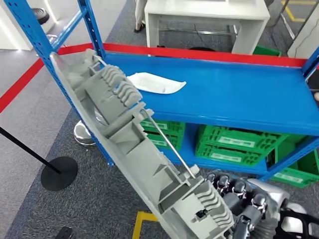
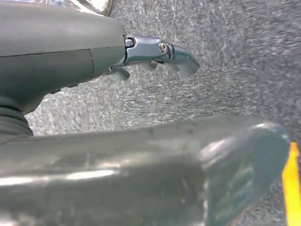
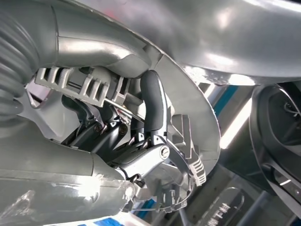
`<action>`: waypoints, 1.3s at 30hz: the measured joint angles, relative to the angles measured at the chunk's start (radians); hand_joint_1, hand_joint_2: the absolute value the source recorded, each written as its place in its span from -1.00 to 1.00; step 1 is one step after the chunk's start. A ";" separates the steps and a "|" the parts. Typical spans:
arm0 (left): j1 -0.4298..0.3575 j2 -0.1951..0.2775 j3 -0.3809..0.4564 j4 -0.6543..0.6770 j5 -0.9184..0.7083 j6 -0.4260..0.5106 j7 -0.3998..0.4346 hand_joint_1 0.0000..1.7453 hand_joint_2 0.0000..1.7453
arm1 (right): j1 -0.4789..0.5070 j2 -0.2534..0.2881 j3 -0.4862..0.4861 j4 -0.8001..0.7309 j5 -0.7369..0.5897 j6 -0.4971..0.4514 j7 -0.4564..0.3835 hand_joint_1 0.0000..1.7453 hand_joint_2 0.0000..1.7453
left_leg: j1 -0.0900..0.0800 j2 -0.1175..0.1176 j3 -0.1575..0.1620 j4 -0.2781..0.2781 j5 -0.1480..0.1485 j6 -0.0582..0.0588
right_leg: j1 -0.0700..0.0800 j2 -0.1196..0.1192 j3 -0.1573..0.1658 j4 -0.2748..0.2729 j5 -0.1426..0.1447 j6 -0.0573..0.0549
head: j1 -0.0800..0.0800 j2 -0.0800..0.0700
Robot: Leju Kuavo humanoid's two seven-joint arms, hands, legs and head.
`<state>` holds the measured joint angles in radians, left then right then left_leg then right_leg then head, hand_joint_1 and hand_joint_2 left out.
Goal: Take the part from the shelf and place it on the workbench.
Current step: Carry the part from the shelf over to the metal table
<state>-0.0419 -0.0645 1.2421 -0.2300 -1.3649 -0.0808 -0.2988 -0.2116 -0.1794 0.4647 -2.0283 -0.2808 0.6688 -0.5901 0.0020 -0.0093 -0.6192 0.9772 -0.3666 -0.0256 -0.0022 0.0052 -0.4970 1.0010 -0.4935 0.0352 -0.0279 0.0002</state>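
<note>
The right hand [image 1: 244, 206] grips the part [image 1: 131, 134] at its near end (long axis slanting up-left, clear of the shelf [image 1: 244, 94]).

My right hand [image 1: 244, 206]: dark fingers, silver knuckle caps, grey ribbed wrist cover. My left hand [image 2: 106, 94]: thick grey thumb, blue-grey metal fingers [image 2: 160, 52], small screws.

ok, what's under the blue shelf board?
Under the blue shelf board, green crates sit on a lower level, with more at far right. The long grey part, held by the right hand, covers the left end, so anything there is hidden.
</note>
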 joint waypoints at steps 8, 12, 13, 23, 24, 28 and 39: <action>-0.004 0.003 0.007 0.000 0.010 0.001 0.038 -1.00 -1.00 | -0.040 0.001 -0.002 0.010 -0.021 -0.043 0.038 1.00 1.00 | 0.005 0.000 -0.091 0.285 -0.191 -0.027 | 0.003 -0.010 -0.091 0.002 0.076 -0.039 | -0.009 0.000; -0.006 0.009 0.012 0.000 0.010 0.004 0.038 -1.00 -1.00 | -0.040 0.001 -0.022 0.008 0.015 -0.072 0.008 1.00 1.00 | 0.004 0.001 0.051 0.137 -0.114 -0.016 | 0.009 -0.013 -0.139 0.005 0.117 -0.032 | -0.010 0.000; -0.008 0.011 0.013 0.000 0.010 0.005 0.038 -1.00 -1.00 | -0.041 0.002 -0.029 0.005 0.019 -0.074 0.002 1.00 1.00 | 0.002 0.002 0.098 0.069 -0.118 -0.011 | 0.010 -0.013 -0.146 0.006 0.125 -0.027 | -0.009 0.000; -0.006 0.024 0.015 0.000 -0.004 0.013 0.038 -1.00 -1.00 | -0.030 0.001 -0.060 0.000 0.054 -0.069 -0.013 1.00 1.00 | -0.005 0.007 0.062 -0.015 -0.054 0.038 | 0.000 -0.009 -0.237 0.287 -0.046 0.015 | -0.002 0.000; -0.006 0.025 0.015 0.000 -0.007 0.014 0.038 -1.00 -1.00 | -0.030 0.001 -0.061 0.000 0.057 -0.069 -0.016 1.00 1.00 | -0.005 0.007 0.048 -0.014 -0.044 0.036 | 0.000 -0.009 -0.222 0.297 -0.034 0.016 | -0.002 0.000; -0.005 0.025 0.015 0.000 -0.014 0.016 0.038 -1.00 -1.00 | -0.030 0.002 -0.067 -0.001 0.062 -0.068 -0.027 1.00 1.00 | -0.004 0.004 0.005 -0.007 -0.008 0.020 | 0.000 -0.005 -0.035 0.066 0.018 0.011 | -0.003 0.000; -0.006 0.034 0.015 -0.001 -0.022 0.021 0.032 -1.00 -1.00 | -0.025 0.010 -0.102 -0.019 0.059 -0.044 -0.054 1.00 1.00 | 0.001 0.003 -0.092 0.296 -0.182 -0.024 | 0.005 -0.006 -0.098 -0.001 0.087 -0.042 | -0.007 0.000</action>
<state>-0.0480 -0.0304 1.2570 -0.2308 -1.3866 -0.0599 -0.2670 -0.2365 -0.1695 0.3631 -2.0478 -0.2214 0.6247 -0.6443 0.0028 -0.0062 -0.7108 1.2728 -0.5489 -0.0494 0.0028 -0.0003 -0.5953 1.0002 -0.4063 -0.0067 -0.0347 0.0000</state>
